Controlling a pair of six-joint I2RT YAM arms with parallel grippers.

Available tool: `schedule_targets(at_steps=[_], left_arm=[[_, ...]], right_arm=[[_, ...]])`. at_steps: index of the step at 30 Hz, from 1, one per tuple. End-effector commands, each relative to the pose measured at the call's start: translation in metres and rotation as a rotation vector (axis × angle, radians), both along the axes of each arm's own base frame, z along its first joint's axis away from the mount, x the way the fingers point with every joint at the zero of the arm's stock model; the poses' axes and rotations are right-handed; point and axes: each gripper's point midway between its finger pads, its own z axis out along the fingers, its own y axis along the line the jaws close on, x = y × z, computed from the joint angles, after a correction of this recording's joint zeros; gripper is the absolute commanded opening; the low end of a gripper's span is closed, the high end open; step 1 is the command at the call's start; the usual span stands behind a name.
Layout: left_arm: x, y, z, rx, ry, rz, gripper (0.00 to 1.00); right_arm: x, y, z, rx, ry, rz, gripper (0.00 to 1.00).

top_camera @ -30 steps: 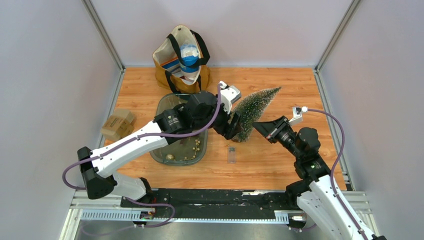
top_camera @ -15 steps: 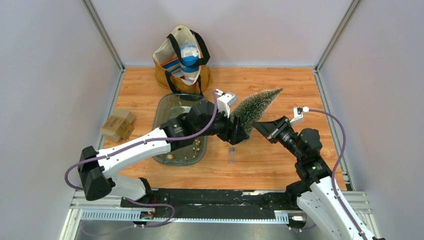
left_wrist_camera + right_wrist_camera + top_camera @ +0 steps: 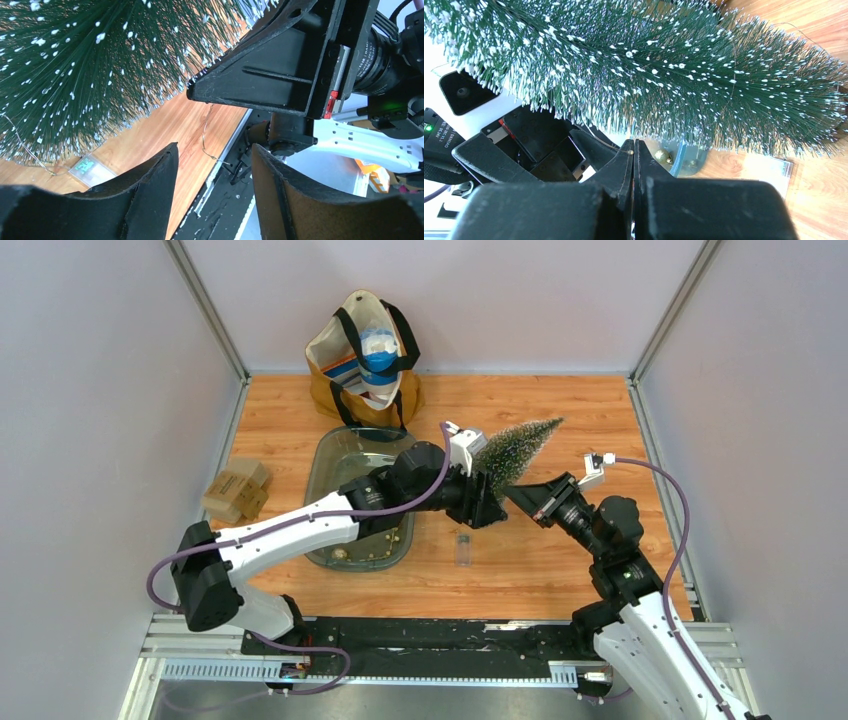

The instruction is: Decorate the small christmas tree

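Decorating is hardly begun. Only a thin wire (image 3: 204, 131) is seen by the small christmas tree (image 3: 517, 448), which stands upright on the middle of the worktop (image 3: 560, 570), between the two arms. No balls are seen on it; gold balls (image 3: 385, 536) are kept in the clear tray (image 3: 330, 455). The left jaws are parted, with nothing between them, beside the tree's wide end. The right jaws are squeezed shut beside the tree; whether the wire is pinched cannot be told.
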Motion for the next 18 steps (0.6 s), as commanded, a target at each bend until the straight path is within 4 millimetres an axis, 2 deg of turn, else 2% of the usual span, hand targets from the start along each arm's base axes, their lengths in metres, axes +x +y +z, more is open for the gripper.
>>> schedule_targets(at_steps=[1,6,11,16,18], left_arm=[[0.0011,-0.0131,0.0321,-0.087,-0.033,-0.019,0.61],[0.0027,-0.0174,0.0328,-0.090,-0.040,-0.028,0.50],[0.0019,-0.0203,0.0305,-0.085,-0.035,-0.042,0.25],[0.0019,-0.0136,0.0263,-0.051,-0.048,-0.035,0.01],[0.0030,-0.0103,0.0269,-0.038,-0.061,-0.029,0.00]], right_arm=[[-0.0043,0.0025,0.0273,0.033,-0.067,0.022,0.00],[-0.0056,0.0037,0.0251,0.031,-0.061,0.031,0.00],[-0.0049,0.0032,0.0229,0.028,-0.058,0.028,0.00],[-0.0041,0.0024,0.0235,0.024,-0.062,0.022,0.00],[-0.0038,0.0022,0.0251,0.022,-0.069,0.019,0.00]])
